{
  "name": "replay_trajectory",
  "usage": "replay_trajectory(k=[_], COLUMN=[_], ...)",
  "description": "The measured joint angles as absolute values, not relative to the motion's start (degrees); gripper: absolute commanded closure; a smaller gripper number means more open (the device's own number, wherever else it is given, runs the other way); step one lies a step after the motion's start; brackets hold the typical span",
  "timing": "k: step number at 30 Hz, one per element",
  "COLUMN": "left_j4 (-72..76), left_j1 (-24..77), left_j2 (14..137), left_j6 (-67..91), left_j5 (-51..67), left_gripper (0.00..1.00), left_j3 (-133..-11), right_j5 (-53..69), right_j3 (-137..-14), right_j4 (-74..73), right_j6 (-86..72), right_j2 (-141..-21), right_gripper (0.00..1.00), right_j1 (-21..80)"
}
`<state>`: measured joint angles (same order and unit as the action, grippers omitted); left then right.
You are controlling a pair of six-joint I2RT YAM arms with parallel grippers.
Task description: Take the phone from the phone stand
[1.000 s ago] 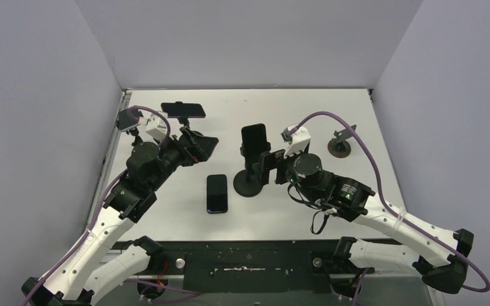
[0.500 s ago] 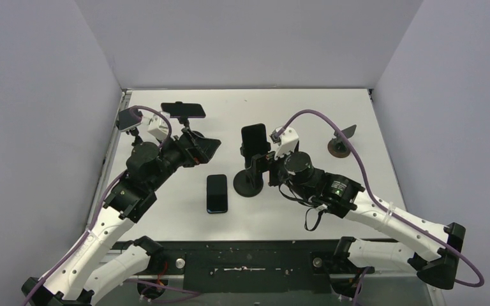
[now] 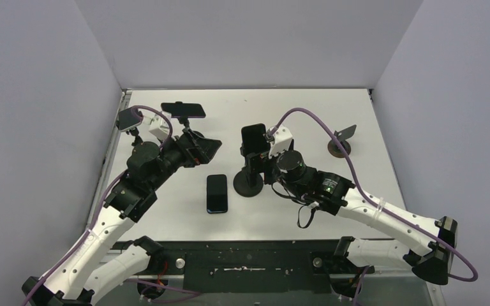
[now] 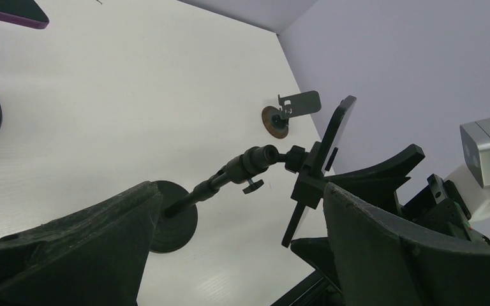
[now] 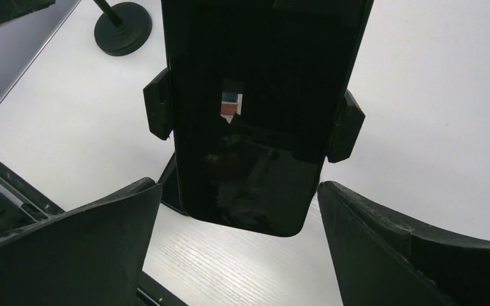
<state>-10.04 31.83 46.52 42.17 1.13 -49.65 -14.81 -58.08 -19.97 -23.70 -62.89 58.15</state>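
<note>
Right wrist cam: right hand (image 5: 236, 191) spread wide, phone (image 5: 255, 76) just ahead, clamped in the phone stand (image 5: 158, 105). Looks like approach; next, pinch its edges.

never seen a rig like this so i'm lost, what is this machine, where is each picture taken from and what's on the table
These are two robot arms bolted at the near edge of a table. The wide picture looks down from above and behind them. The other two come from a camera on each wrist, with that arm's own fingers dark at the bottom. The right gripper is open around a phone clamped in a stand, not touching it. The left gripper is open and holds nothing. A second phone lies flat, a third phone sits clamped at the back left, and a small empty holder stands on the right.
</note>
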Motion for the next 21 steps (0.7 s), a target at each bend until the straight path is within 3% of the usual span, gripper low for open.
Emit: replay_trajectory(k=[21], left_j4=[-9.67], left_j1=[31.83], left_j2=[47.86], left_j6=[42.13], left_j5=[2.46], left_gripper=[0.02], left_j3=[-49.65], right_j5=[-16.25], right_j3=[-51.48], right_j4=[-11.60], right_j6=[-22.87], right_j2=[-62.96], right_gripper=[0.02], right_j1=[57.67])
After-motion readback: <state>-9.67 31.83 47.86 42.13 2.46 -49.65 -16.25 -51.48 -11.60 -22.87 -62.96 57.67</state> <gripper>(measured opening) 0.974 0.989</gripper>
